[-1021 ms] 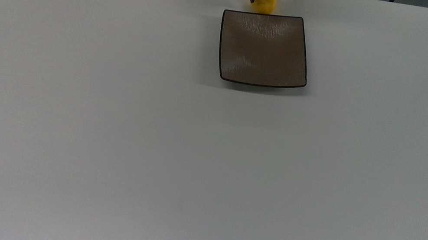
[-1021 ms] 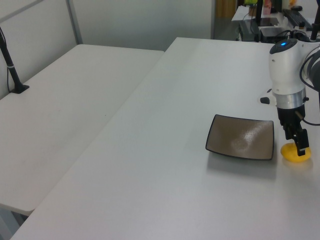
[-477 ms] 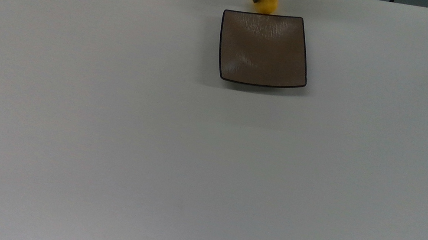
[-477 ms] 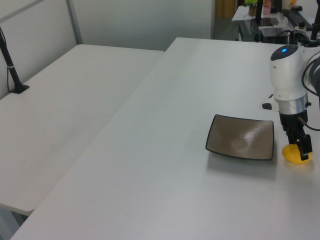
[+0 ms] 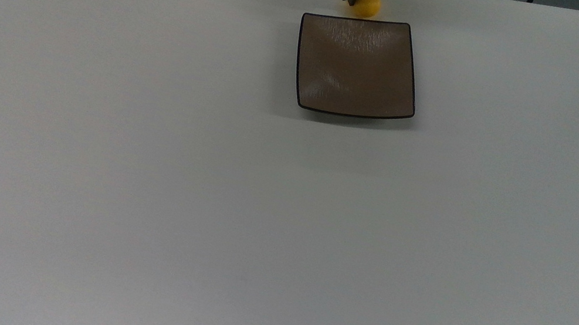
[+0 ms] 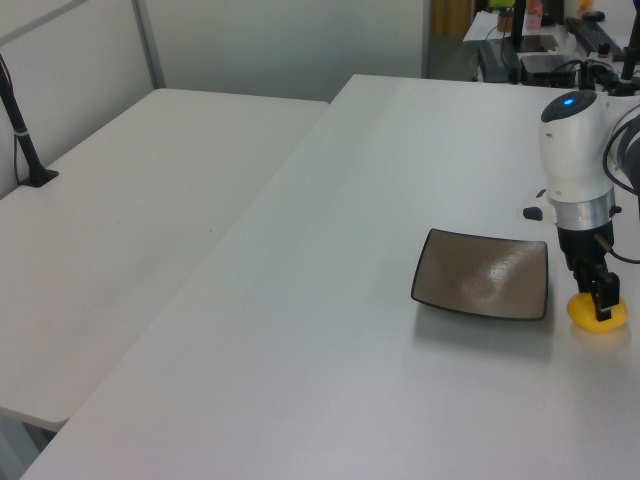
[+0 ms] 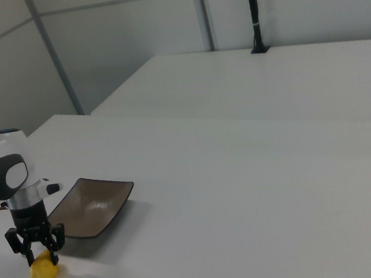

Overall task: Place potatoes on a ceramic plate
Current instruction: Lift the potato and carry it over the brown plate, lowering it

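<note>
We had our gripper (image 7: 36, 254) low over the potato (image 7: 44, 271), fingers closed on it, because it lay on the table (image 5: 147, 161) just beside the ceramic plate (image 5: 357, 67), needing a grasp first

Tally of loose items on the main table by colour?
Yellow: 1, the potato, under the end effector
Brown: 1, the ceramic plate
Total: 2

We saw a glossy glazed ceramic plate (image 5: 357, 67), a smooth yellow potato (image 6: 598, 314), and a matt white bench (image 5: 141, 190).
</note>
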Motion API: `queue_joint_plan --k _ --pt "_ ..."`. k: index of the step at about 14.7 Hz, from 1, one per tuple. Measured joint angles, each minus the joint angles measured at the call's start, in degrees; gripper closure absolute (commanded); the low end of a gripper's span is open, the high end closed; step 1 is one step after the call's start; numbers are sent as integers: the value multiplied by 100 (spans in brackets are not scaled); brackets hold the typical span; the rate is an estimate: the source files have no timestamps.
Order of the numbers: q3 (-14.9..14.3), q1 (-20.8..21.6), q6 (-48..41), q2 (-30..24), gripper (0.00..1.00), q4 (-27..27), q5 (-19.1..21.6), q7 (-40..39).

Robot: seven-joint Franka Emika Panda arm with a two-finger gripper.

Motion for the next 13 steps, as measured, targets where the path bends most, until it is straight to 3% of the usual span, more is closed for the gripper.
queue_joint_plan --k 5,11,12,13 --pt "0 -26 -973 -354 61 391 0 0" --pt "-15 -791 -1241 -341 60 1584 0 0" --pt "-17 -936 -1112 -224 55 1733 0 0" --pt "-18 -1063 -930 -32 43 1844 0 19"
